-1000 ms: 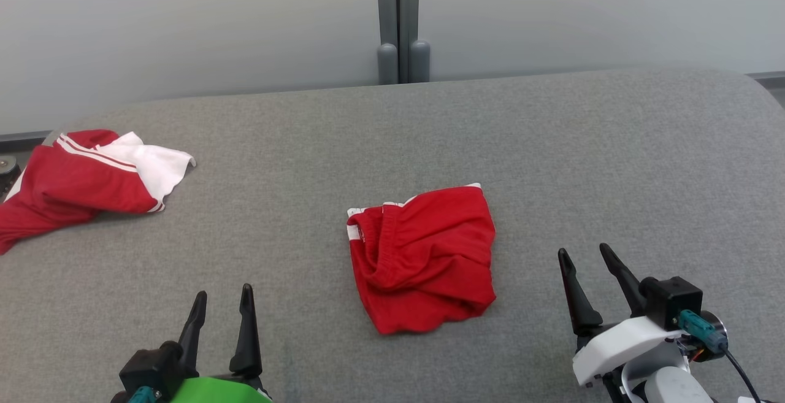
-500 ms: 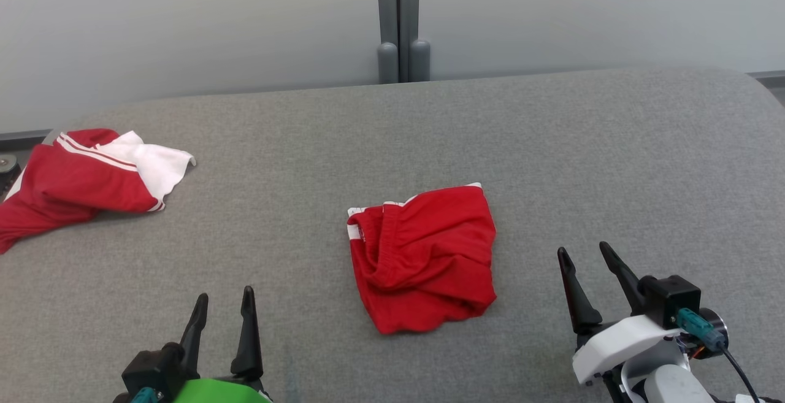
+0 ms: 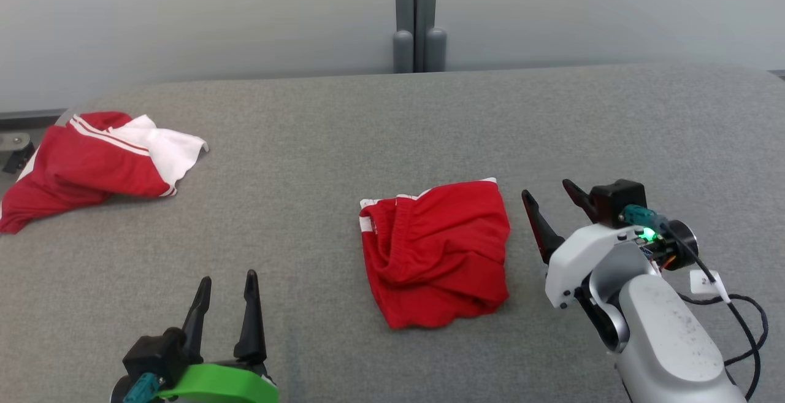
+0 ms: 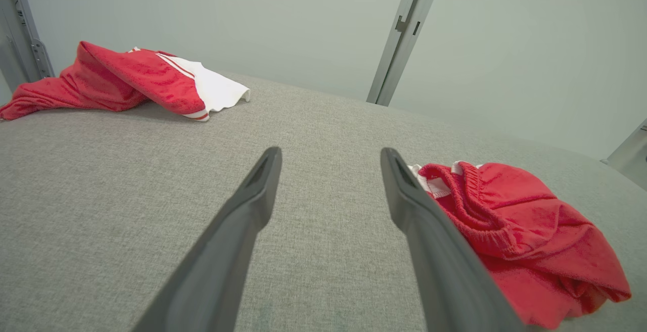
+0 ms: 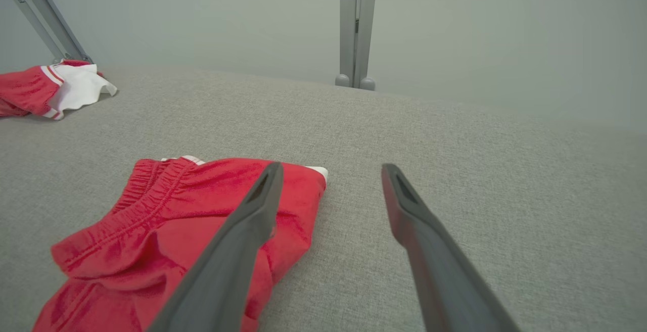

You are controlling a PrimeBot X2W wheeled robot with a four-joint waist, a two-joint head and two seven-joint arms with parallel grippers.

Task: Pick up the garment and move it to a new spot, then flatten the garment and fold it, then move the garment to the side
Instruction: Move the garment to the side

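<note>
Green-collared left hand [image 3: 228,277]: at the near edge of the grey cloth-covered surface [image 3: 319,139], left of centre. Its fingers are spread and hold nothing, and it is well apart from the task's cloth.
Risk near the left hand: if it stays out of the lift, a one-sided pick would probably leave the cloth hanging in a bundle, which makes flattening harder.
Red garment [image 3: 438,249]: shorts with a gathered waistband and white trim, about mid-surface and slightly right of centre. They are bunched into a rough square with the layers doubled over, and nothing grips them.
Risk at the garment: a shallow pinch may catch only the top layer, so the rest unfolds or slips free. A deep pinch may snag the surface's own cover.
Right hand [image 3: 544,188]: just beside the garment's right edge, towards its far corner, fingers apart and empty. In the right wrist view one finger crosses the red corner, and I cannot tell whether it touches.
Judged step: the first pickup, with the grasp not yet made.
Second garment [image 3: 92,164]: red and white, crumpled at the far left corner.
Risk there: it is the same colour, so it could be mistaken for the target.
Grey post [image 3: 419,16]: beyond the far edge, against the pale wall.
</note>
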